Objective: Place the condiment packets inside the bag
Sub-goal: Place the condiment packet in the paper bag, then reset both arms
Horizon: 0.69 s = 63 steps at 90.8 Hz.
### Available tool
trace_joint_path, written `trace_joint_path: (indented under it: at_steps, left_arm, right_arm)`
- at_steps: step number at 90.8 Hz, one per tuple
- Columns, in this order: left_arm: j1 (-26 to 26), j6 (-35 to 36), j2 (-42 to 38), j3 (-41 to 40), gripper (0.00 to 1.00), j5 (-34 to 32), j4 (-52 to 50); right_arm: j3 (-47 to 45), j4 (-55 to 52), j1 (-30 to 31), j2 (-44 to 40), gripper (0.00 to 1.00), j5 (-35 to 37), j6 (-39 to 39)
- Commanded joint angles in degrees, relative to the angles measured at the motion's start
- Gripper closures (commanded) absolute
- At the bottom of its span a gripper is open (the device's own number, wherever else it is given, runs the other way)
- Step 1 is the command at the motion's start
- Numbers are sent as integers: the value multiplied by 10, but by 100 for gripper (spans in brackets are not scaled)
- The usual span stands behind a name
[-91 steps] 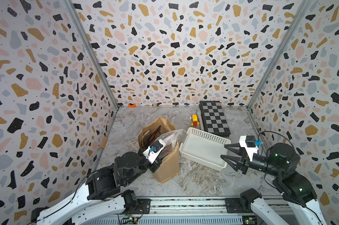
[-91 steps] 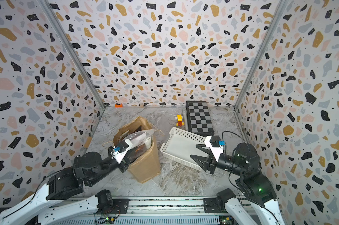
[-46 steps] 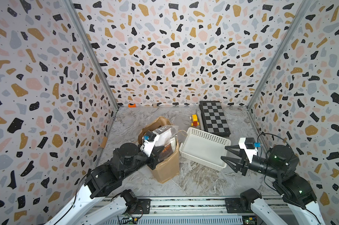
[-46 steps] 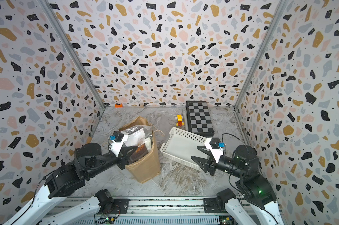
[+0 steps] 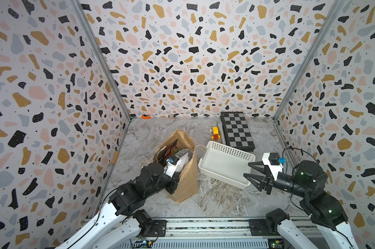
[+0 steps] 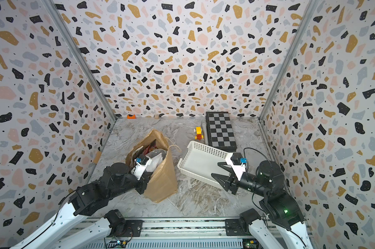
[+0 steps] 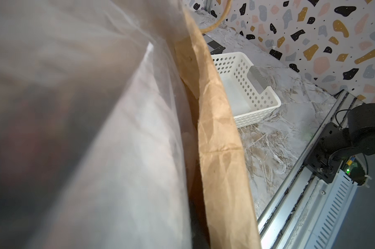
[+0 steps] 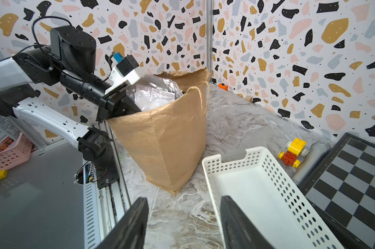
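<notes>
Inside bag (image 8: 171,140), packet (image 8: 152,92) at end effector (image 8: 128,105)

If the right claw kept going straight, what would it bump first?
Likely the paper bag, ahead of the right gripper; it is high enough to clear the white basket's rim.

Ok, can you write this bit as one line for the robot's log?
left gripper: in bag beside clear packet, jaws hidden | right gripper: open, empty, near white basket

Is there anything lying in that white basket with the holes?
No, the right wrist view looks straight into the white basket and shows only its bare white floor.
</notes>
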Motion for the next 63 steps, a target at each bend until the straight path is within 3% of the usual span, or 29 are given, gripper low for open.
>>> trace_joint_path:
  at_steps: [1,14,22,32,46,53,63]
  left_arm:
    - [4,1,-25,17,49,-21,8]
    - [3,24,-21,88,29,-90,-21]
    - [3,40,12,161,20,-165,-58]
    - [3,59,60,247,1,-273,-81]
    - [14,71,109,320,0,-415,-61]
    - [70,68,128,333,0,-436,-47]
    - [246,10,140,310,0,-305,-34]
  right_arm:
    - [-5,5,2,-2,42,3,-8]
    - [-7,17,2,13,42,0,-2]
    - [-9,27,2,21,42,6,3]
    - [-8,32,2,40,39,43,22]
    - [-11,36,2,87,29,115,38]
    - [-13,37,-2,119,18,202,45]
    - [-13,44,-36,166,9,286,67]
